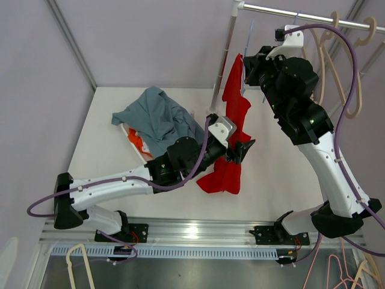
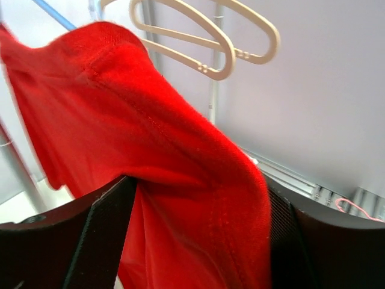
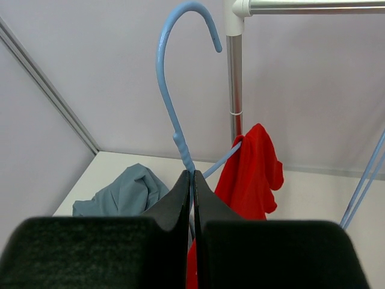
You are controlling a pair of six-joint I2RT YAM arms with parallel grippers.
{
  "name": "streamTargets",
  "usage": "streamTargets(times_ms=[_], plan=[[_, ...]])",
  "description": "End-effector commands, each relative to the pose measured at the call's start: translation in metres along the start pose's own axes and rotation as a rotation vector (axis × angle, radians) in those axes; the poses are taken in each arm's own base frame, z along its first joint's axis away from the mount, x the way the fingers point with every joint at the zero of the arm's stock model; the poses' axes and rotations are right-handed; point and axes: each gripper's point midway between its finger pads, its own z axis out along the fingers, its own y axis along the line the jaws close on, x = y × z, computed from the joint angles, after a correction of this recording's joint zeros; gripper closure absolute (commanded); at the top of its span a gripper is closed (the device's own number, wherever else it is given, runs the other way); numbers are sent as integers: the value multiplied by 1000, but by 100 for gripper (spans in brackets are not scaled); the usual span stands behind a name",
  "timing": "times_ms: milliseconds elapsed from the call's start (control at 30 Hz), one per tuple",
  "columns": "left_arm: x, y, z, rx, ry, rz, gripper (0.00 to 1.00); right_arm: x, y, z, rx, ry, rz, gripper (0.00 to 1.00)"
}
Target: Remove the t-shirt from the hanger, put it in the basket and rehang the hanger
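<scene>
A red t-shirt point(image 1: 233, 114) hangs from a blue hanger point(image 1: 248, 37) held up near the rail; its lower part drapes onto the table. My right gripper point(image 1: 249, 69) is shut on the blue hanger's neck point(image 3: 183, 150), hook upward, with the red shirt point(image 3: 252, 168) on one hanger arm. My left gripper point(image 1: 239, 152) is open around the red t-shirt point(image 2: 180, 180), cloth bunched between both fingers point(image 2: 102, 229).
A grey-blue garment point(image 1: 157, 117) lies in a pile at the back left of the white table point(image 1: 277, 174), with orange cloth point(image 1: 137, 141) under it. A metal rail point(image 1: 301, 15) with its upright post point(image 1: 221, 60) carries several beige hangers point(image 1: 355, 66) at the back right.
</scene>
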Motion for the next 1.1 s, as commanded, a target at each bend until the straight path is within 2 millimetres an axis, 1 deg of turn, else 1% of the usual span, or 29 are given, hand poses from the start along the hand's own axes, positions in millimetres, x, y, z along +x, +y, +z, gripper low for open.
streamTargets(times_ms=[0, 33, 67, 167, 200, 233, 267, 300, 333, 367, 400, 433, 533, 600, 633, 667, 733, 767, 800, 833, 867, 933, 967, 1000, 1033, 1067], plan=[[-36, 13, -4, -120, -81, 1, 20, -43, 6, -16, -37, -121, 36, 100], [-35, 11, -3, -143, -82, 13, 20, -43, 7, -16, -37, -120, 38, 100], [-40, 20, -5, -211, -95, 33, 20, -43, 6, -16, -32, -121, 37, 100], [-47, 23, -3, -276, -108, 42, 20, -41, 5, -15, -22, -117, 35, 100], [-50, 29, -4, -322, -112, 60, 20, -40, 6, -14, -22, -115, 35, 100], [-53, 27, -5, -335, -117, 74, 20, -39, 5, -14, -18, -113, 32, 100], [-53, 28, -4, -355, -115, 140, 21, -38, 6, -13, -19, -110, 33, 100], [-65, 29, -8, -398, -155, 131, 20, -37, 7, -14, -22, -109, 32, 100], [-68, 31, -8, -421, -166, 145, 20, -37, 7, -13, -21, -108, 31, 100], [-64, 31, -5, -441, -158, 189, 21, -37, 6, -13, -20, -109, 30, 100], [-71, 33, -5, -461, -174, 180, 22, -37, 7, -14, -23, -110, 31, 100], [-70, 33, -4, -467, -172, 185, 27, -38, 7, -15, -24, -112, 30, 100], [-70, 35, -3, -491, -179, 191, 30, -40, 7, -16, -24, -114, 29, 100], [-67, 35, -2, -493, -174, 200, 39, -39, 8, -16, -25, -112, 27, 100], [-68, 35, -1, -494, -180, 199, 45, -38, 7, -15, -21, -109, 25, 100], [-67, 35, -1, -495, -176, 205, 62, -38, 7, -15, -21, -110, 26, 100], [-65, 34, -1, -499, -171, 207, 80, -37, 8, -15, -23, -110, 24, 100], [-66, 34, -2, -500, -176, 210, 95, -38, 8, -15, -23, -111, 25, 100], [-65, 34, -3, -503, -178, 216, 99, -38, 7, -15, -23, -110, 24, 100], [-64, 34, -4, -509, -183, 223, 99, -37, 9, -16, -27, -108, 29, 100], [-71, 38, -8, -537, -203, 236, 99, -37, 9, -16, -29, -106, 29, 100], [-68, 36, -8, -566, -216, 267, 99, -35, 11, -17, -32, -96, 38, 100], [-82, 41, -17, -612, -272, 277, 99, -34, 10, -17, -29, -95, 40, 100], [-83, 38, -18, -622, -286, 300, 99, -33, 11, -18, -27, -92, 42, 100], [-78, 36, -16, -641, -273, 375, 99, -33, 9, -18, -11, -93, 46, 100], [-78, 37, -16, -659, -282, 385, 99, -33, 9, -18, -4, -90, 47, 100]])
